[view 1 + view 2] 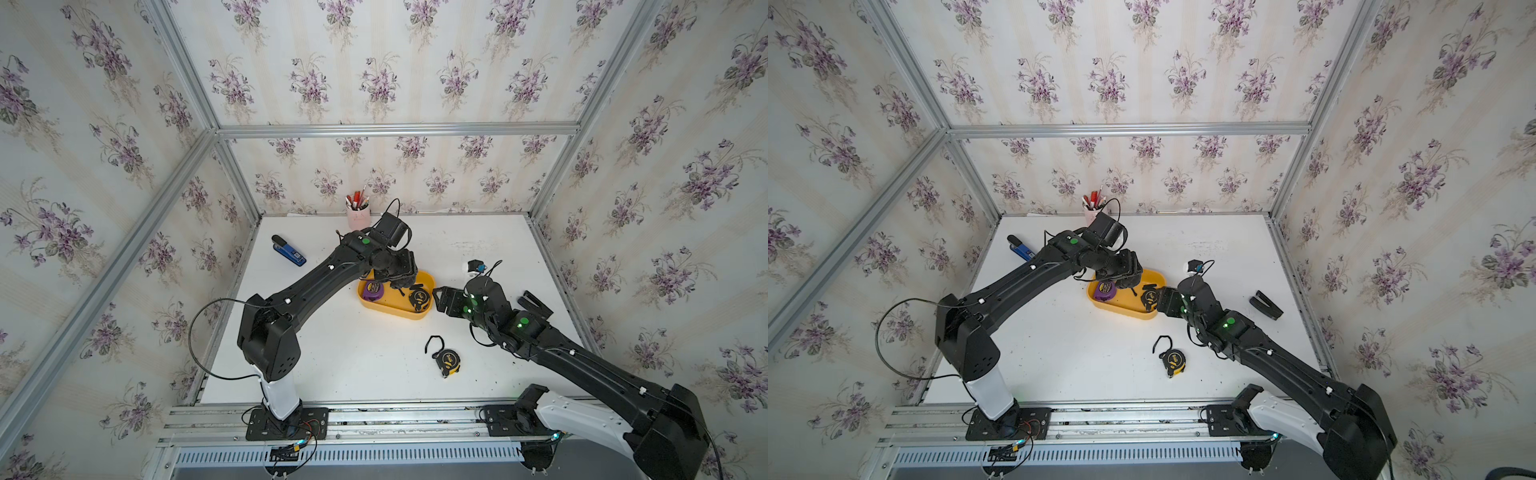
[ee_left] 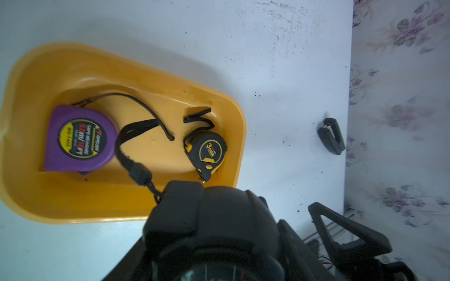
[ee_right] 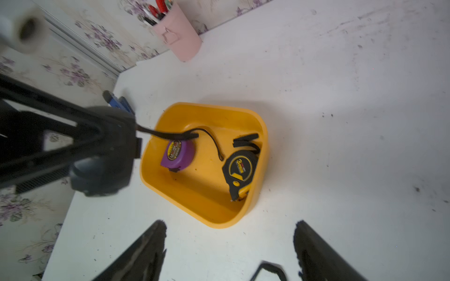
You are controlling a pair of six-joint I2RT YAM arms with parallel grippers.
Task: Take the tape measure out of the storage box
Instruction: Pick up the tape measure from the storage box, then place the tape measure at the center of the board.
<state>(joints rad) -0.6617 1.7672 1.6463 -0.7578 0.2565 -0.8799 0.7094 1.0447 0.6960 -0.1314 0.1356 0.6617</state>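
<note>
The left gripper (image 1: 397, 277) hangs over the box (image 1: 390, 309), jaws closed on a dark tape (image 2: 207, 219). This tape is blurred and fills the near part of the left wrist view, so it seems to be a black tape measure, though its face cannot be read. It is up above the rim, and its strap (image 2: 140, 170) trails down into the box, ending just beside the purple tape (image 2: 80, 138). That purple tape lies flat on the box floor at the end nearer the left arm. A yellow-black tape (image 2: 207, 152) lies at the opposite end, against the wall, with its own strap folded beside it. So 2 tapes rest in the box and 1 is held over it. A 4th tape (image 1: 448, 361), also yellow and black, lies on the table (image 1: 353, 353) in front of the box, well apart from it, its strap looped out on the far side. The right gripper (image 1: 439, 300) hangs high at the right end of the box, just outside the wall. Its jaws stand wide with nothing between them, and the right wrist view shows both fingers (image 3: 155, 243) spread either side of that end. A pink cup (image 1: 358, 216) of pens stands at the back edge, and a blue stapler (image 1: 289, 251) lies to the far left.
</note>
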